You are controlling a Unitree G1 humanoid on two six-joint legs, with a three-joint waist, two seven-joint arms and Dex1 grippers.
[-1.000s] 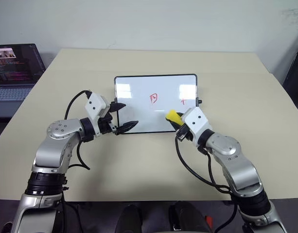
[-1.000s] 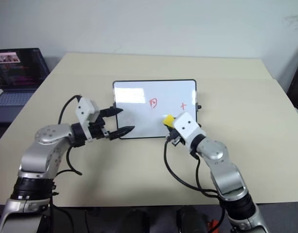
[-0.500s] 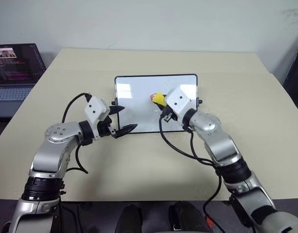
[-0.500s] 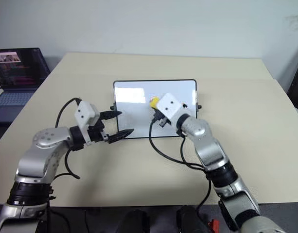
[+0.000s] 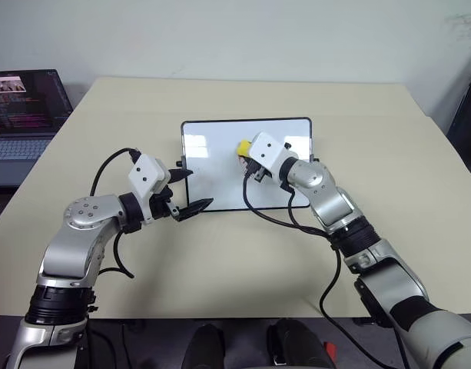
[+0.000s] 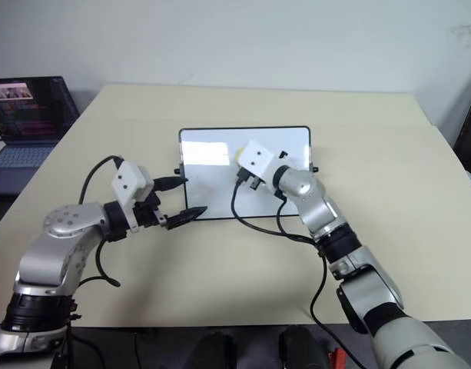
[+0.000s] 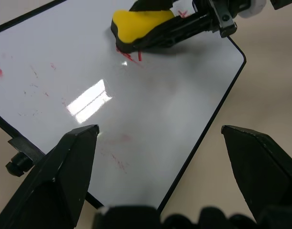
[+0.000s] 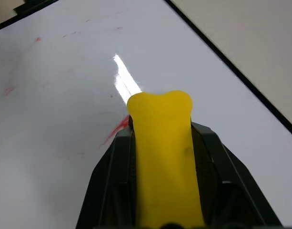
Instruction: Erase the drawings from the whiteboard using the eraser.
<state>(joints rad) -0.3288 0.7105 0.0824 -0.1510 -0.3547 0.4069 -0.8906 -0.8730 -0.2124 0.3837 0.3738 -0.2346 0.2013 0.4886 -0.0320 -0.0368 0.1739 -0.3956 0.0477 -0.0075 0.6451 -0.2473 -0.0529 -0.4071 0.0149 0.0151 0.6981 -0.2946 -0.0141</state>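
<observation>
Clamping eraser (image 8: 162,157) lengthwise, right gripper (image 5: 249,157) points across whiteboard (image 5: 212,165); left gripper (image 5: 187,190) spread.

Most of the middle red marker scribble (image 7: 130,56) was covered by the yellow-topped, black-based oblong eraser (image 7: 142,26), only a few strokes being seen beside it. The dark open laptop (image 5: 24,115) was cut off by the picture's left edge. The rear of the eraser was hidden between the right gripper's black fingers (image 8: 110,183).

Beige table (image 5: 220,254), whiteboard (image 5: 212,165) propped up near its middle
</observation>
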